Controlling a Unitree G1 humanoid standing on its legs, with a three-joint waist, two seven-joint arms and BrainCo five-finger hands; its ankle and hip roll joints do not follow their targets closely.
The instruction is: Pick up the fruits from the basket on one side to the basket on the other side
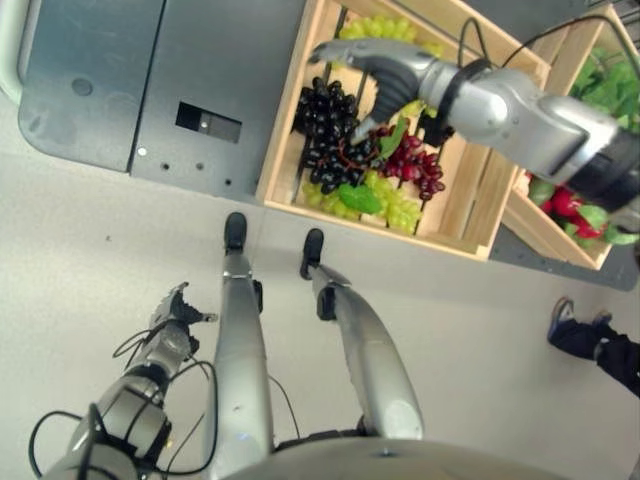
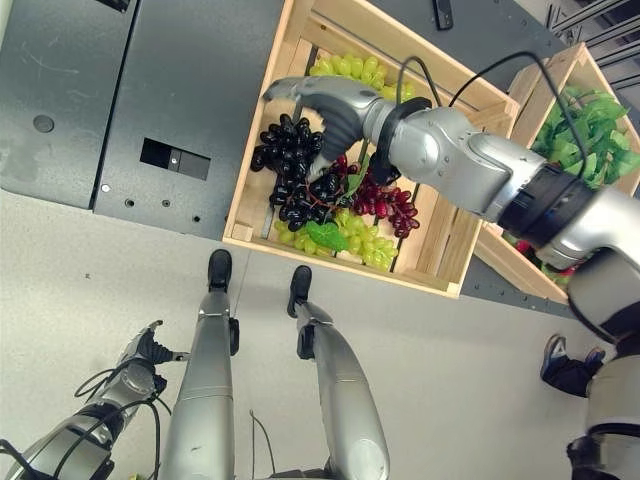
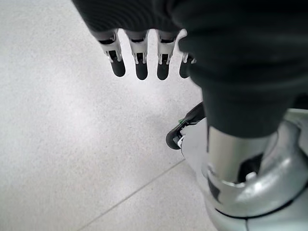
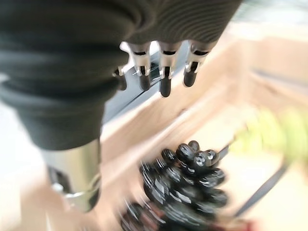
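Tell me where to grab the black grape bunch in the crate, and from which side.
Take the black grape bunch from above with the right hand, which hovers open over it. It lies flat in the wooden crate, beside the red grapes and the green grapes, so probably close the fingers round its humped middle.

No words, numbers, labels or signs can be read anywhere here. The wooden crate (image 2: 262, 190) holding the grapes (image 2: 295, 165) has bare slats, and the grey panel (image 1: 150, 90) on the far left carries no legible marking.
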